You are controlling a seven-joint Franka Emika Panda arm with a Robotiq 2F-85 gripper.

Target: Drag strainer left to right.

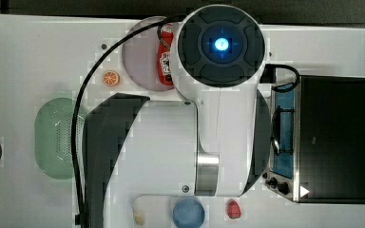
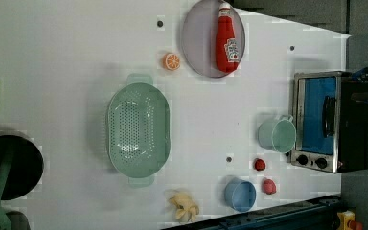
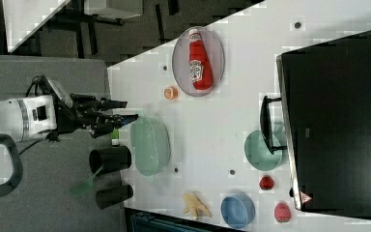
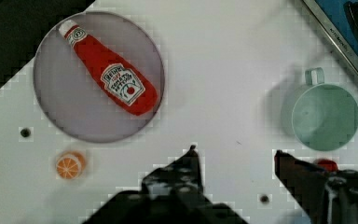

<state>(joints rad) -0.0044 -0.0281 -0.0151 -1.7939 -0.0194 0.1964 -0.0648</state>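
Observation:
The strainer (image 2: 138, 127) is a large pale mint-green oval colander with a dotted centre, resting on the white table (image 2: 67, 57). It lies at the top view's left (image 1: 54, 137), partly behind the arm's black cable. In the right view my gripper (image 3: 130, 110) hangs open just beside the strainer's (image 3: 149, 145) rim, apart from it. The wrist view shows both dark fingertips (image 4: 191, 158) spread wide over bare table, with nothing between them.
A ketchup bottle (image 2: 226, 38) lies on a grey plate (image 2: 199, 43), with an orange slice (image 2: 171, 61) beside it. A mint cup (image 2: 278, 135) stands by the toaster oven (image 2: 326, 122). Blue bowl (image 2: 240, 194), banana (image 2: 184, 207) and red fruits (image 2: 268, 186) sit together; black pots (image 3: 110, 159) stand beyond the strainer.

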